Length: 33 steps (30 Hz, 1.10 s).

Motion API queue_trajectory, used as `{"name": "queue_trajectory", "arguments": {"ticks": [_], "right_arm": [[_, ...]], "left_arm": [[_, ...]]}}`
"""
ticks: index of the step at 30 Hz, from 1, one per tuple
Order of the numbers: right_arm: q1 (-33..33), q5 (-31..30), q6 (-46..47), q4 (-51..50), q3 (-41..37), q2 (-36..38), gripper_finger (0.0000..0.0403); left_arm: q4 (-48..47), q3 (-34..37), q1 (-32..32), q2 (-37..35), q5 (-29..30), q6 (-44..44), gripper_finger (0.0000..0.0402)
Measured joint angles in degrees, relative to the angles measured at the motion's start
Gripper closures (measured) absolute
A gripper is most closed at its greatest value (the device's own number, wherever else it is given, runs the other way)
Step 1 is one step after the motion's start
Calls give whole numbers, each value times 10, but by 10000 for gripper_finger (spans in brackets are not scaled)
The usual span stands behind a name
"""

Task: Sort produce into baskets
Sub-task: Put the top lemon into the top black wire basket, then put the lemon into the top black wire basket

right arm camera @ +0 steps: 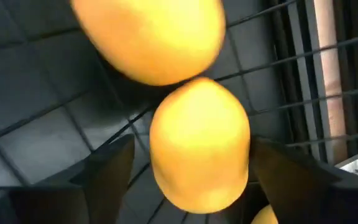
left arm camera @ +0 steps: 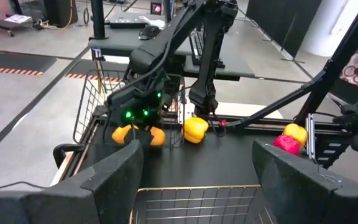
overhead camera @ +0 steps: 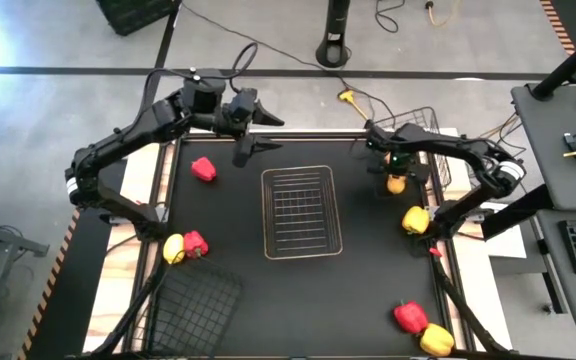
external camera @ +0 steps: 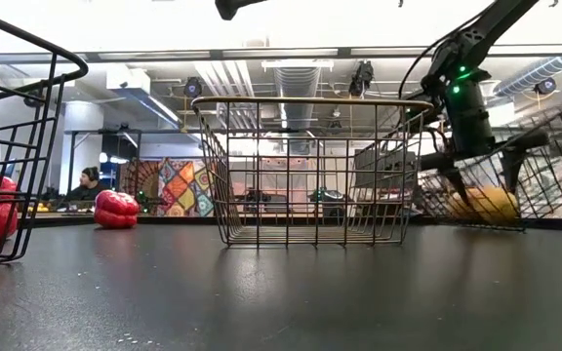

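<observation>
Yellow-orange oval lemons (right arm camera: 199, 143) lie inside the black wire-mesh basket (overhead camera: 430, 140) at the worktop's (overhead camera: 368, 280) far right corner, one directly between the right gripper's (overhead camera: 396, 172) parted jaws with a gap on either side, another just beyond it. Left gripper (overhead camera: 243, 150) hangs with jaws open and empty above the paler metallic wire basket's (overhead camera: 301, 212) far edge.

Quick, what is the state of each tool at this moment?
Left tool: open, empty, above the pale wire basket.
Right tool: open around a lemon in the black basket, not clamped.
</observation>
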<state>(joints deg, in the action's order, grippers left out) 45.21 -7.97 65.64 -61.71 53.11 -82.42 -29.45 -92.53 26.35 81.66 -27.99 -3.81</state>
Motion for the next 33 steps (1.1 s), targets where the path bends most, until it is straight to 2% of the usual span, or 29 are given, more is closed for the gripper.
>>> {"name": "queue_trajectory", "arguments": {"ticks": [7,18,27,31,33], "right_arm": [[-1,4,-11,-1,7,6,44],[-5,4,-57,1,109,28,40],[-32,2,-126,-4,229,57,40],[-63,-2,-194,10,290,72,40],[-79,-4,-232,30,314,79,40]], "left_arm": [[0,0,0,-1,0,-2,118],[-22,0,2,-6,0,-11,118],[-161,0,18,-22,63,-48,118],[-280,5,19,-20,93,-34,118],[-326,10,19,-15,95,7,118]]}}
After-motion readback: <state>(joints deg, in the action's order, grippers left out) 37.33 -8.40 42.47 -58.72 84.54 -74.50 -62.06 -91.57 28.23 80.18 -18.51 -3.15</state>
